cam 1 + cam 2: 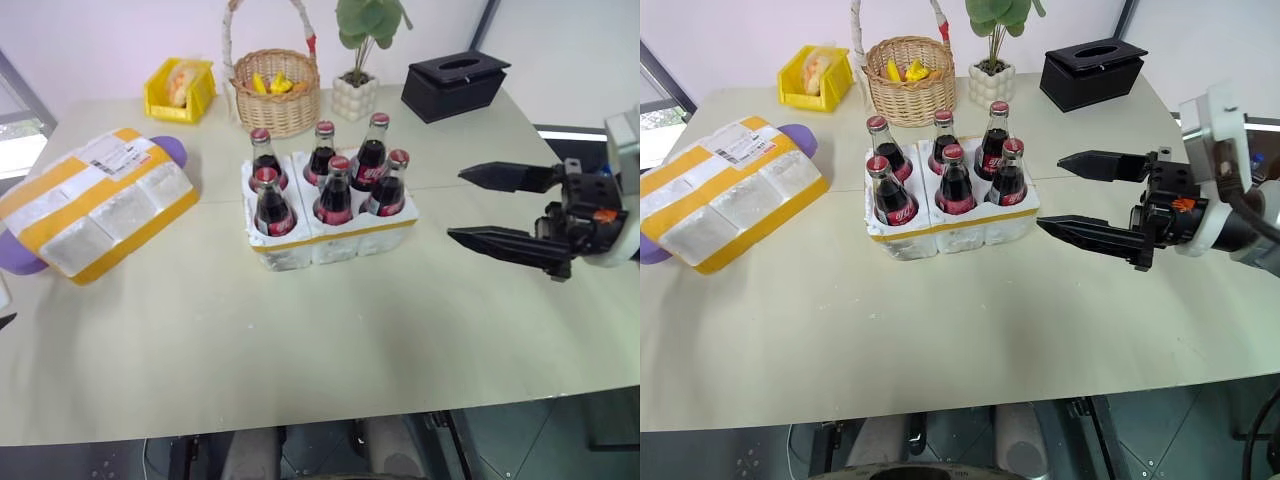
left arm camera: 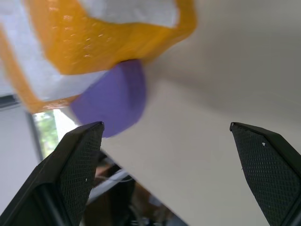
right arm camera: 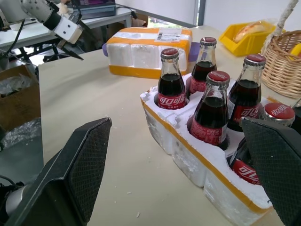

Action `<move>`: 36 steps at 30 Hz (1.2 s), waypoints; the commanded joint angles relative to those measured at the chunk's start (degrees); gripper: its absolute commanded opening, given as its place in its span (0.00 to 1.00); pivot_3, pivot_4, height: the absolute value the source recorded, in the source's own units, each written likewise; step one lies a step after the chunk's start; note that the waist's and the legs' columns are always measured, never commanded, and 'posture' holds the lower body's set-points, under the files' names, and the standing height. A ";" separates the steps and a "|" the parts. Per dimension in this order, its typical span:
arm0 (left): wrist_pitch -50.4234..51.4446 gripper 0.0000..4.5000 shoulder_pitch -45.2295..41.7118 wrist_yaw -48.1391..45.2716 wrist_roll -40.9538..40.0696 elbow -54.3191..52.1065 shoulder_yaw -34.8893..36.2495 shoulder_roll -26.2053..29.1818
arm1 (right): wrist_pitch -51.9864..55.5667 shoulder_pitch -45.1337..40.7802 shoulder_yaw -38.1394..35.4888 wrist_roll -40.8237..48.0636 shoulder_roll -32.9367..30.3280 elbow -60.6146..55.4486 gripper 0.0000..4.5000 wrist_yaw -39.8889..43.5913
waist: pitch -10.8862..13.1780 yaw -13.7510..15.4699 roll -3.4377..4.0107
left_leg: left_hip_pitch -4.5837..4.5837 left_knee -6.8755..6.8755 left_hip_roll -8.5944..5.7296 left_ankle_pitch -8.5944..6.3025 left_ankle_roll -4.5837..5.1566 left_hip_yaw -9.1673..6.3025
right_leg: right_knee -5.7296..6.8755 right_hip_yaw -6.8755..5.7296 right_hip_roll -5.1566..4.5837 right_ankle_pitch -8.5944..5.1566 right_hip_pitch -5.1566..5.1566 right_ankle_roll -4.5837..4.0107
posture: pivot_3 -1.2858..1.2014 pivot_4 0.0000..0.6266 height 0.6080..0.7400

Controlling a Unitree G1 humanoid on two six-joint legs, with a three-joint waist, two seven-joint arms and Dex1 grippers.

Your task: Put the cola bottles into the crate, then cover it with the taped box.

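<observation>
A pale tabletop (image 1: 300, 350) carries everything. Your right gripper (image 1: 1072, 193) hovers right of centre, jaws spread wide and empty, tips just beside the crate (image 1: 950, 232); the left gripper (image 2: 167, 141), jaws open too, hangs by the taped box (image 1: 95, 200). All six cola bottles (image 1: 330, 180) stand upright in the crate at centre. The box lies at the left, long axis running from lower left to upper right. Grip only one corner and it may tilt, catch a cap and topple bottles.

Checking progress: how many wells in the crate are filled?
All six: a cola bottle stands upright in every well of the crate.
</observation>
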 commanded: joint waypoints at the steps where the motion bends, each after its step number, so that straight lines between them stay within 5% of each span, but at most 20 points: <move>1: -1.20 1.00 -0.93 5.95 1.99 0.53 -0.94 -0.83 | -0.99 -0.62 -0.99 -0.57 -1.04 0.14 0.99 0.58 | -0.01 0.01 -0.02 | 0.00 -0.01 0.02 0.00 0.00 0.01 | 0.00 0.00 0.01 0.00 0.00 0.00 | 0.52 0.24 1.00; 22: 7.50 1.00 -12.47 38.37 13.55 4.15 -14.47 -11.18 | 0.27 -1.64 -1.59 -0.17 -4.73 1.22 0.99 3.22 | -0.19 0.81 -0.31 | 0.16 0.09 0.64 0.02 -0.03 0.14 | 0.27 0.01 0.60 0.15 -0.01 -0.15 | 0.52 0.24 1.00; 36: 14.37 1.00 -24.93 45.67 15.94 11.96 -24.40 -15.56 | 1.78 -0.13 -5.16 1.81 -4.99 -0.76 0.99 0.35 | -0.25 1.82 -0.40 | 0.16 0.30 0.69 0.03 -0.03 0.19 | 0.37 0.03 0.66 0.21 0.01 -0.15 | 0.52 0.24 1.00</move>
